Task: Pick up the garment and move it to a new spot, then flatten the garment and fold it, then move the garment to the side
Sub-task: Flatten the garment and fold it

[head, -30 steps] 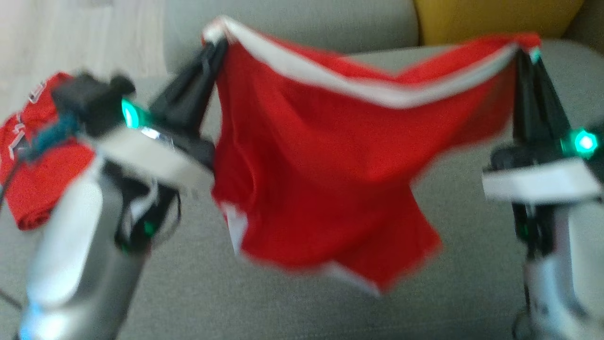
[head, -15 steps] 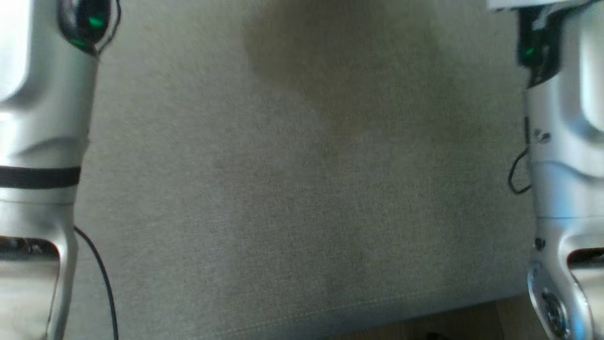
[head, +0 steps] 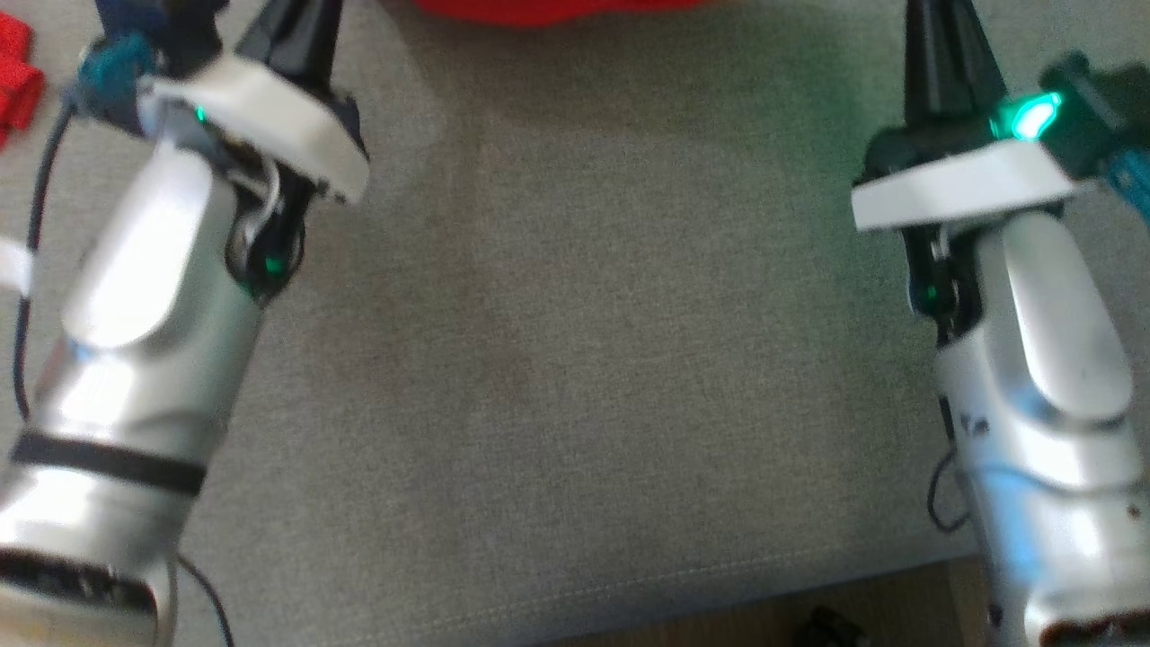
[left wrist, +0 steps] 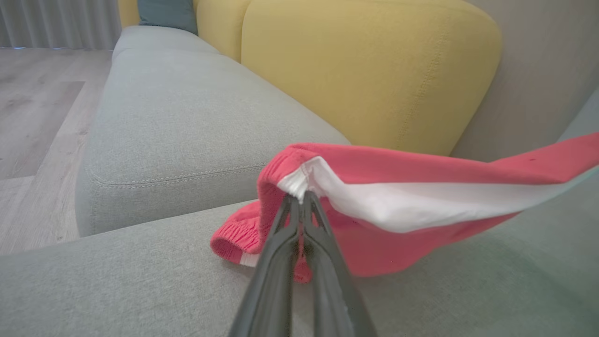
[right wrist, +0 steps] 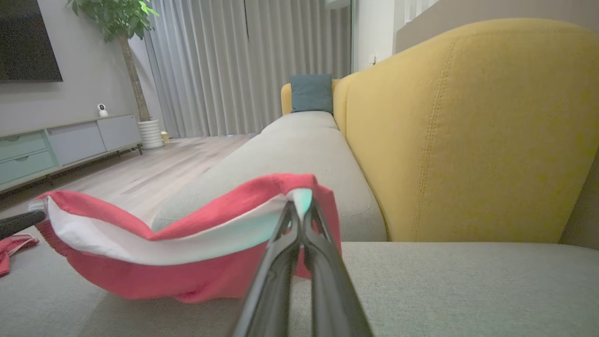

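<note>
The garment is a pair of red shorts with a white stripe down the side, stretched between my two grippers. My left gripper is shut on one waistband corner. My right gripper is shut on the leg hem end of the white stripe. The striped side sags between them and the lower part of the garment rests on the grey sofa seat. In the head view only a red strip of the garment shows at the top edge, between the left fingers and the right fingers.
A yellow back cushion stands just behind the garment. Another red piece of clothing lies on the seat at the far left. The seat's front edge runs along the bottom, with wood floor below. A second grey seat extends beyond.
The head camera has swung down and partly back, so the garment now shows only at the top edge. Both grippers still hold the ends of the striped side.
</note>
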